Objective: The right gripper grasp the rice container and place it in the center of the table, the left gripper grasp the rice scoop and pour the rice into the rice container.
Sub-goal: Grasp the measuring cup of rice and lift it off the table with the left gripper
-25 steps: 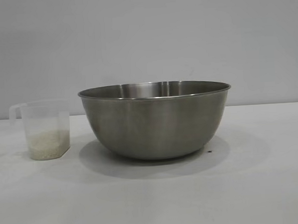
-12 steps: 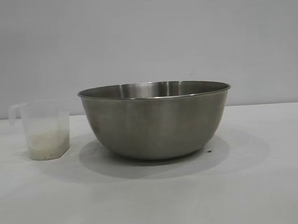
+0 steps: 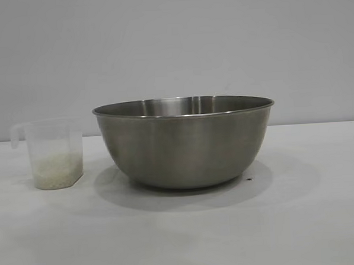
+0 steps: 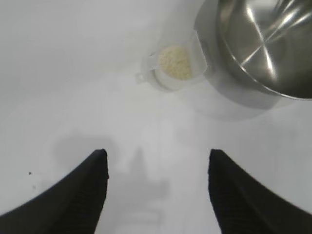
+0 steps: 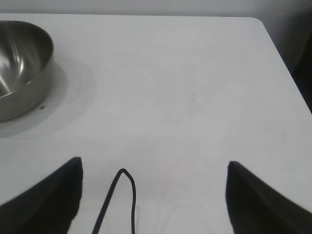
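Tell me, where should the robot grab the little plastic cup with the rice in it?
Probably by the looped handle on the cup, coming from the side away from the steel bowl. The handle sticks out on that free side, while the bowl stands close on the other. The cup stands upright with rice inside, so keep it level. The left pincer is open, facing it.

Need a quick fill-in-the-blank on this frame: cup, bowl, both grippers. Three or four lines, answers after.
1. The rice lies inside the plastic ____.
2. In the exterior view, the cup stands to the ____ of the steel bowl.
3. The left gripper hangs over the table, its fingers open and holding ____.
4. The right gripper has its fingers ____, away from the bowl.

Answers: cup; left; nothing; open
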### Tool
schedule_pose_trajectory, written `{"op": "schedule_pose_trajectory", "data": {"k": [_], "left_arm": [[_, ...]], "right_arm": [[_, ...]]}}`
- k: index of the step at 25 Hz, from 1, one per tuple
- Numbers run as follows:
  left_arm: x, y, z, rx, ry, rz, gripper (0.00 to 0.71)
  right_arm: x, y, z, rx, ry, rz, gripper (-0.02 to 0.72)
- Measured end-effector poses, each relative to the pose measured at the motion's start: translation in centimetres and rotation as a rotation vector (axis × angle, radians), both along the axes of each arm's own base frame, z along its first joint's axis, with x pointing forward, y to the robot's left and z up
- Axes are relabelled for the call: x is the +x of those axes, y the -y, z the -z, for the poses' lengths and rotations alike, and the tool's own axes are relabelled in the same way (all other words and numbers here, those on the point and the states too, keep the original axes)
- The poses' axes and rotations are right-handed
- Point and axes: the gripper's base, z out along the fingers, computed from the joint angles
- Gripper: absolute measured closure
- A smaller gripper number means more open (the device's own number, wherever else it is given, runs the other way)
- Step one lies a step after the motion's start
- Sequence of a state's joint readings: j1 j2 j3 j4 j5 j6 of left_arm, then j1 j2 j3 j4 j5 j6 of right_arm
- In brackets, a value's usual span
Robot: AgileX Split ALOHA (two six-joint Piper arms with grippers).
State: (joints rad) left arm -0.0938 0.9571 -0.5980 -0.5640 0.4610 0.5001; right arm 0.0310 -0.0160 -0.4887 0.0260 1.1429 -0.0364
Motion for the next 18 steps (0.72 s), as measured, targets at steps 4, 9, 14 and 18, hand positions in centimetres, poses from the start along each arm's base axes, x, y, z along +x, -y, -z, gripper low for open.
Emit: {"op": "schedule_pose_trajectory", "data": {"k": [4, 9, 14, 18], "left_arm": [[-0.4, -0.4, 2.8, -0.033, 0.054, -0.076, 0.281], [-0.9, -1.2, 4.8, -0.017, 0.083, -0.165, 0.281], [-1.3, -2.0, 6.0, 0.013, 0.091, -0.245, 0.281], [-1.3, -2.2, 6.0, 0.024, 0.099, -0.257, 0.281]], "right_arm": [[0.0, 0.0, 0.0, 0.000, 0.000, 0.000, 0.166], [0.0, 0.0, 0.0, 0.000, 0.000, 0.000, 0.166], [0.0, 0.0, 0.0, 0.000, 0.000, 0.000, 0.166], [0.0, 0.0, 0.0, 0.000, 0.000, 0.000, 0.166]]}}
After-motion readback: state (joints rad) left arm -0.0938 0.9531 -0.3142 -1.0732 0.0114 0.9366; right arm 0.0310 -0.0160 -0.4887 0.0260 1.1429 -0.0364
